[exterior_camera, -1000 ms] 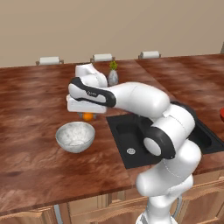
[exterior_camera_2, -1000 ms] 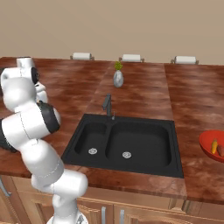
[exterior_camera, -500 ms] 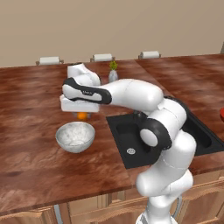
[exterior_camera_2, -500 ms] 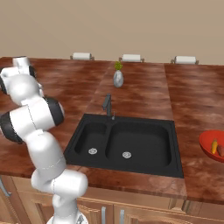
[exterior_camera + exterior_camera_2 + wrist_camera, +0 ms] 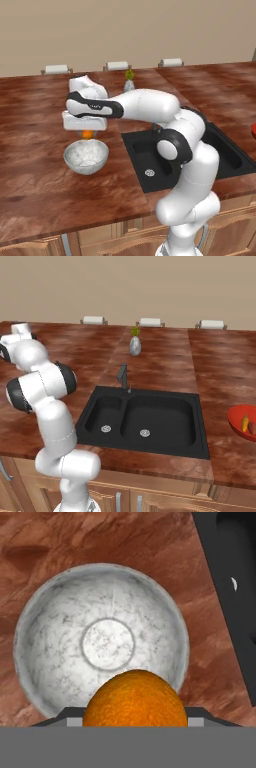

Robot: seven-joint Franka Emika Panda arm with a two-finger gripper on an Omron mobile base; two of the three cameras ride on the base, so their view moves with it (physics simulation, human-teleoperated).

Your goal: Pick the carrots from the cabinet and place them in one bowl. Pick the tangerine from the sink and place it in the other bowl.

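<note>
Reaching out from the lower right of the left base view, the white arm holds its tool [image 5: 87,133] just above the whitish-grey speckled bowl [image 5: 86,156], which stands on the brown wooden bench [image 5: 35,170] left of the black double-basin sink [image 5: 150,155]. The tangerine [image 5: 87,134] peeks out under the hand, clamped in the tool and clear of the bowl's rim.

From the right base view, the sink [image 5: 150,418] lies mid-bench with its thin dark faucet [image 5: 123,377] behind it and a small grey vase [image 5: 134,345] farther back. At the right edge sits the red bowl [image 5: 239,423], with the two carrots [image 5: 247,425] lying inside it.

Seen from the hand view, the tangerine [image 5: 134,699] sits between the dark fingertips [image 5: 200,714], gripped, with the empty grey bowl [image 5: 55,642] directly below and the sink [image 5: 230,587] at the upper right.
</note>
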